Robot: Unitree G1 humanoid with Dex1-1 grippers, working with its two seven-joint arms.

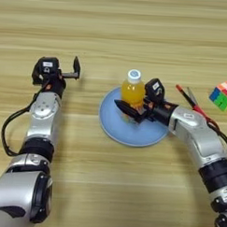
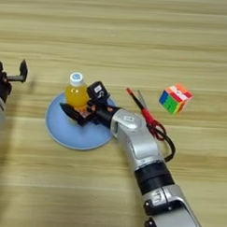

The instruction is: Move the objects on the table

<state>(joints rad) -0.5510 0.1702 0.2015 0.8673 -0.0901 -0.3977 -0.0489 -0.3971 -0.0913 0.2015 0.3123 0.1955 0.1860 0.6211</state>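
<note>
Nearest, the right arm reaches in from the lower right across the counter (image 1: 107, 190), its forearm angled up and to the left. At its tip, the right jaws (image 1: 129, 110) sit over the round light-blue plate (image 1: 115, 132); the black fingers (image 1: 124, 107) are still open around the lower body of the orange-juice bottle (image 1: 133, 95), which stands upright on the plate with its white cap on top. The plate lies flat on the counter, directly beneath these jaws.

Just to the right of the right jaws and behind the forearm, the red-handled scissors (image 2: 144, 113) lie flat, blades pointing up and left, the handle loops close against the arm. Further right of them, well apart from the plate, the multicoloured puzzle cube (image 2: 175, 98) rests on the counter.

Far to the left of the bottle, the left jaws (image 1: 76, 69) hang above bare wood, spread apart and gripping nothing.
</note>
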